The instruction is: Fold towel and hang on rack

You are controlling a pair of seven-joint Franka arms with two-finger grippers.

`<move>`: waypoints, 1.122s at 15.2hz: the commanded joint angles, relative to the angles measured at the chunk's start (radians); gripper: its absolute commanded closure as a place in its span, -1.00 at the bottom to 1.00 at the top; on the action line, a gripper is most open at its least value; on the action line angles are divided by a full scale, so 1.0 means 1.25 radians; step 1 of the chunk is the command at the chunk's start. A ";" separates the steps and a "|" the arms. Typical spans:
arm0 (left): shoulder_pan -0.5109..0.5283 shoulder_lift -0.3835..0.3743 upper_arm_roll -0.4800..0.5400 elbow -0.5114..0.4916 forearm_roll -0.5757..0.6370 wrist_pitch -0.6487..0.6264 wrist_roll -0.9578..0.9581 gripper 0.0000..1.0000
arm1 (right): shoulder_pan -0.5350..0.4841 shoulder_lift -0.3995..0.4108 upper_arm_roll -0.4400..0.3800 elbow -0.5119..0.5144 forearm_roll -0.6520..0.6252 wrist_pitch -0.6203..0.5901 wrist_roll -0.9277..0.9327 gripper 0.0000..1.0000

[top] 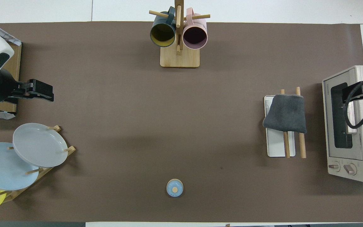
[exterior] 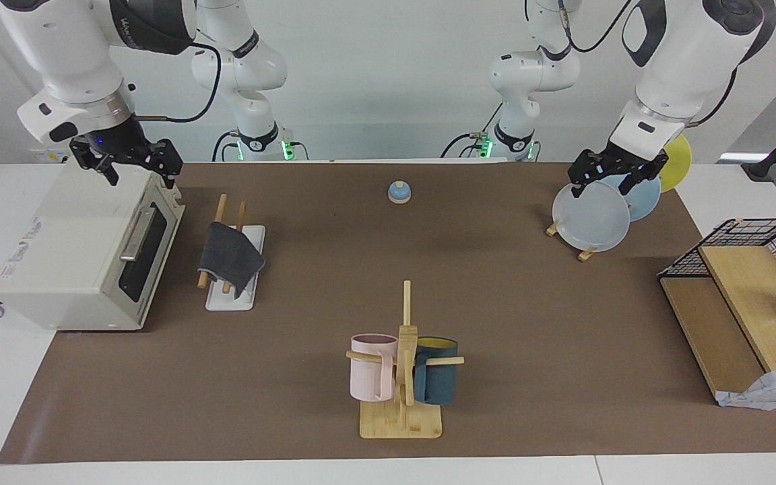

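Towel [exterior: 228,259] draped grey-side-up over rack [exterior: 234,269] rods running toward robots, beside oven [exterior: 85,246]; right pincer [exterior: 133,162] spread, empty, over oven, nearer than left pincer [exterior: 616,176], spread over plates [exterior: 600,212].

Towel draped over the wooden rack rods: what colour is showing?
Dark grey across the thin folded towel; no other colour shows. Clearest in the overhead view.
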State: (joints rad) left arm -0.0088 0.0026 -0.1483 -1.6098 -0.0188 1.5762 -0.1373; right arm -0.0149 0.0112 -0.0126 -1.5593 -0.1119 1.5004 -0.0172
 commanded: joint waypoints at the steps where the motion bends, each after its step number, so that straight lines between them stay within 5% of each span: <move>1: -0.005 -0.016 0.009 -0.014 -0.007 0.010 0.005 -1.00 | 0.034 0.002 -0.034 0.007 0.020 0.001 -0.019 -1.00; 17: -0.004 -0.016 0.009 -0.014 -0.007 0.008 0.005 -1.00 | 0.030 0.011 -0.028 0.036 0.076 -0.033 -0.018 -1.00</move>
State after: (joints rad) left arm -0.0088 0.0026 -0.1482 -1.6098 -0.0188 1.5762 -0.1373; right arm 0.0215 0.0133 -0.0503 -1.5363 -0.0129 1.4691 -0.0190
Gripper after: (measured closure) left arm 0.000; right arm 0.000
